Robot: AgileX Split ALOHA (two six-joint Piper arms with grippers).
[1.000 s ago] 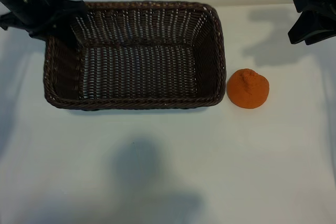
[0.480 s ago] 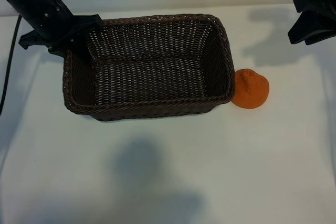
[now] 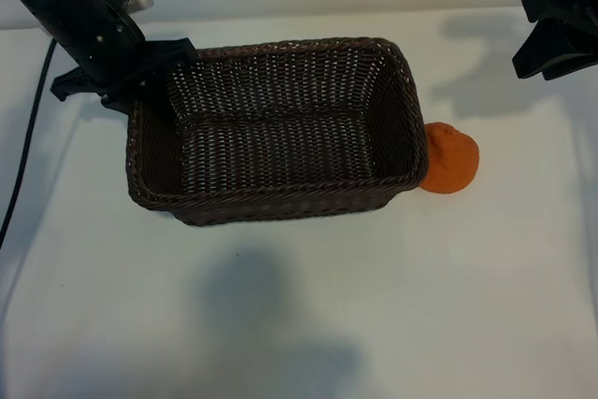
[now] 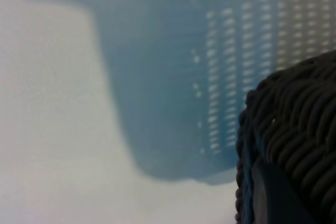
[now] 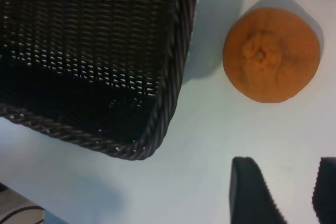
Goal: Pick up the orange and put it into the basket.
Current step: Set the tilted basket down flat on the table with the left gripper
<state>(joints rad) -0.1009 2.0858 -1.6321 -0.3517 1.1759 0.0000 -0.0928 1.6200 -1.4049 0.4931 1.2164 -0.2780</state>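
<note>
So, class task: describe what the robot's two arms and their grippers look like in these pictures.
Both arms are matte black. The left arm is a chunky black link with a grey patch near its top and a black cable looping off it down the table. The right gripper has two flat black fingers with ribbed inner edges; from outside it appears as angular black blocks.

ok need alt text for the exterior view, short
A dark woven basket, held at its far-left corner by the left gripper, sits tilted on a white table, its right end overlapping an orange. The right gripper hangs open at upper right.
</note>
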